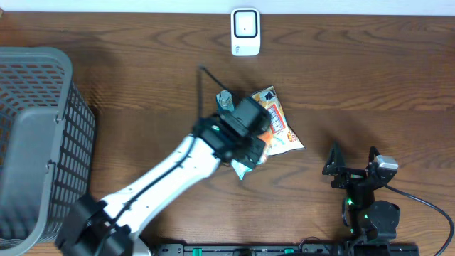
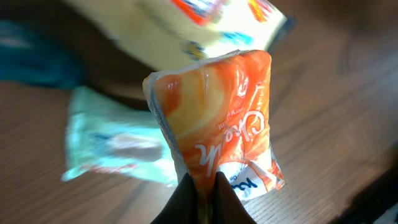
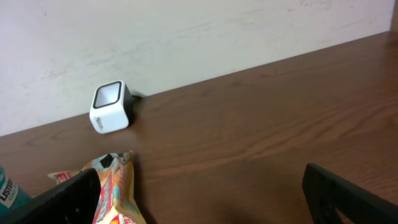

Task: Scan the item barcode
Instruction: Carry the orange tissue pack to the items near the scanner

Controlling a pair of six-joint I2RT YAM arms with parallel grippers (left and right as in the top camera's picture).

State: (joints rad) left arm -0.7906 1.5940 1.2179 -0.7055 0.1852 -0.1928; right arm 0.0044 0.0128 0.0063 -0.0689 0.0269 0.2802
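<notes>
Left gripper (image 2: 204, 190) is pinching the orange packet (image 2: 217, 130) by one end. It's sitting mid-frame in the overhead view, right beside the yellow snack bag (image 1: 279, 117). Right gripper (image 1: 352, 162) is hanging spread wide at lower right – white scanner (image 1: 245, 32) is standing top centre on the bench (image 1: 370, 64).

A white scanner (image 3: 111, 107) sits on the brown wooden counter (image 3: 261, 118), close against the pale wall (image 3: 186, 37), its glass face tilted upward. Nearer the camera, at lower left, lies a yellow snack packet (image 3: 116, 190) with red print. A teal thing (image 3: 7, 190) shows at the left edge, mostly cut off. The right tool (image 3: 200, 180) has its dark fingers (image 3: 348, 199) spread wide, one in each lower corner.
</notes>
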